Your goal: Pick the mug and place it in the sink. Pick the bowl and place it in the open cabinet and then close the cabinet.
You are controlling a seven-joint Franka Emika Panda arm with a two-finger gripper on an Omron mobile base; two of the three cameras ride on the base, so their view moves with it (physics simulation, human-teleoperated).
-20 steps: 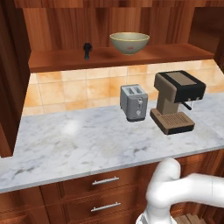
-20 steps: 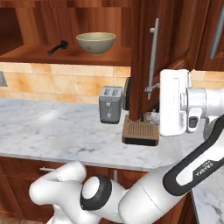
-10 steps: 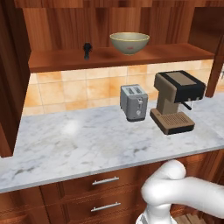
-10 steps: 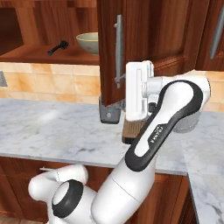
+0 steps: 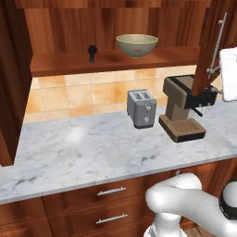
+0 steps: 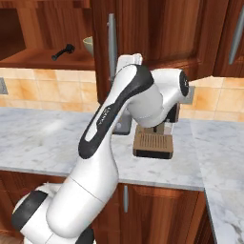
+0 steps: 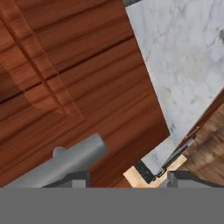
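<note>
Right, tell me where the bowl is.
The bowl sits on the cabinet shelf in the left base view, right of a small black item, above the toaster.

Even, soft, slightly blurry rendered light

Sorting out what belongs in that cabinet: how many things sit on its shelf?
2: the bowl toward the right, and a small black item left of it. The swinging door may hide others.

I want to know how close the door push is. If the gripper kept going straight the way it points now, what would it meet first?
Most likely the cabinet door: in the hand view its wood panel lies dead ahead of the gripper, with the silver bar handle just beside the fingertips. How far off the panel is, I cannot tell.
</note>
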